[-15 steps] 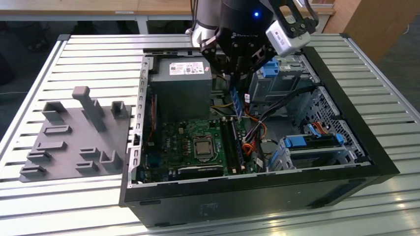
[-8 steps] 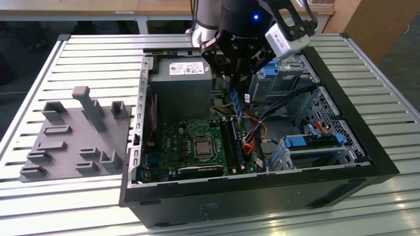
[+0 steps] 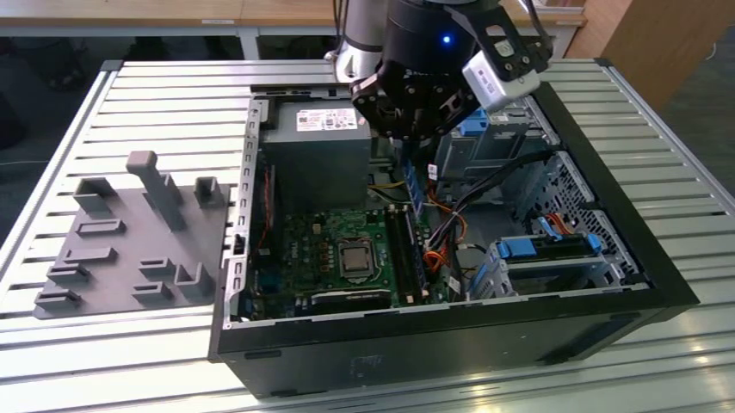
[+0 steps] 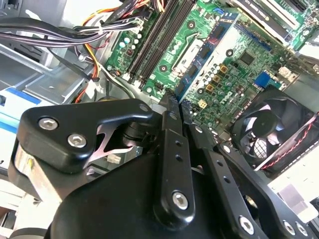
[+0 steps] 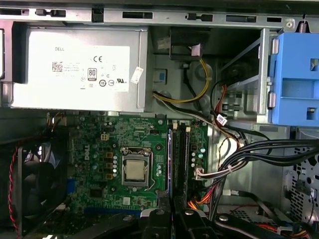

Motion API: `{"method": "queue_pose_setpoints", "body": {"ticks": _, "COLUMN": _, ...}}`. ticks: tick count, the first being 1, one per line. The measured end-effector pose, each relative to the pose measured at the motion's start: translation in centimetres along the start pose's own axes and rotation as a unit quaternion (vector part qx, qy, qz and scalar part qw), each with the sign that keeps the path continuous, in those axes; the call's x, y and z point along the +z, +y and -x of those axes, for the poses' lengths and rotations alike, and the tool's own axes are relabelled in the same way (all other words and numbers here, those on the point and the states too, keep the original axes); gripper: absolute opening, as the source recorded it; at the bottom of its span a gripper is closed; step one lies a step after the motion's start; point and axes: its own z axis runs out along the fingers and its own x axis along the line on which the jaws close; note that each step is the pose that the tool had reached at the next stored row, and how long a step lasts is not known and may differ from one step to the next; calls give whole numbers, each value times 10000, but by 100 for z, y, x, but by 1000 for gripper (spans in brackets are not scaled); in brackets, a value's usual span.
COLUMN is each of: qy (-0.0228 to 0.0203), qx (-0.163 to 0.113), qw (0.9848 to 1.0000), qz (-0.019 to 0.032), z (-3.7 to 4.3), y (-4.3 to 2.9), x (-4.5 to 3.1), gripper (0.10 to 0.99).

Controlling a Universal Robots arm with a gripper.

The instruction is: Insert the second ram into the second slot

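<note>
My gripper [image 3: 404,146] hangs over the open computer case [image 3: 643,258], above the far end of the motherboard. Its fingers [image 4: 172,129] are pressed together on the second ram [image 4: 209,55], a thin dark-blue board that runs out from the fingertips over the motherboard. In the first wrist view the second ram [image 5: 169,154] shows edge-on, lined up along the black memory slots [image 5: 182,159] and just beside them. The gripper [image 5: 172,211] sits above the far end of those slots. The memory slots [image 3: 404,249] lie below the gripper, to the exterior view's right of the processor.
A grey power supply [image 5: 79,69] fills the far end of the case. The processor [image 5: 135,170], a black fan [image 4: 271,129], bundled cables [image 5: 249,154] and blue drive brackets [image 5: 299,74] crowd the slots. A grey fixture block [image 3: 126,249] lies on the slatted table at the exterior view's left.
</note>
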Motion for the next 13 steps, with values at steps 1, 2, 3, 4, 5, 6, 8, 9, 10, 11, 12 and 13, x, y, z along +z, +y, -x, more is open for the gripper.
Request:
{"method": "queue_pose_setpoints", "body": {"ticks": 1, "qy": 0, "qx": -1, "qw": 10000, "qz": 0, "z": 0, "y": -2, "x": 9, "gripper": 137}}
{"method": "queue_pose_setpoints", "body": {"ticks": 2, "qy": 0, "qx": -1, "qw": 10000, "qz": 0, "z": 1, "y": -3, "x": 17, "gripper": 137}}
{"method": "queue_pose_setpoints", "body": {"ticks": 3, "qy": 0, "qx": 0, "qw": 10000, "qz": 2, "z": 0, "y": -3, "x": 25, "gripper": 137}}
{"method": "queue_pose_setpoints", "body": {"ticks": 4, "qy": 0, "qx": 0, "qw": 10000, "qz": 4, "z": 1, "y": -3, "x": 33, "gripper": 137}}
{"method": "queue_pose_setpoints", "body": {"ticks": 5, "qy": 0, "qx": 0, "qw": 10000, "qz": 6, "z": 1, "y": -4, "x": 40, "gripper": 137}}
{"method": "queue_pose_setpoints", "body": {"ticks": 6, "qy": 0, "qx": 0, "qw": 10000, "qz": 9, "z": 1, "y": -4, "x": 47, "gripper": 137}}
{"method": "queue_pose_setpoints", "body": {"ticks": 8, "qy": 0, "qx": 0, "qw": 10000, "qz": 10, "z": 1, "y": -3, "x": 65, "gripper": 137}}
{"method": "queue_pose_setpoints", "body": {"ticks": 9, "qy": 0, "qx": 0, "qw": 10000, "qz": 10, "z": 2, "y": -3, "x": 74, "gripper": 137}}
{"method": "queue_pose_setpoints", "body": {"ticks": 10, "qy": 0, "qx": 0, "qw": 10000, "qz": 10, "z": 2, "y": -3, "x": 86, "gripper": 137}}
{"method": "queue_pose_setpoints", "body": {"ticks": 11, "qy": 0, "qx": -1, "qw": 10000, "qz": 10, "z": 2, "y": -3, "x": 97, "gripper": 137}}
{"method": "queue_pose_setpoints", "body": {"ticks": 12, "qy": 0, "qx": 0, "qw": 10000, "qz": 9, "z": 2, "y": -3, "x": 109, "gripper": 137}}
{"method": "queue_pose_setpoints", "body": {"ticks": 13, "qy": 0, "qx": 0, "qw": 10000, "qz": 10, "z": 2, "y": -3, "x": 124, "gripper": 137}}
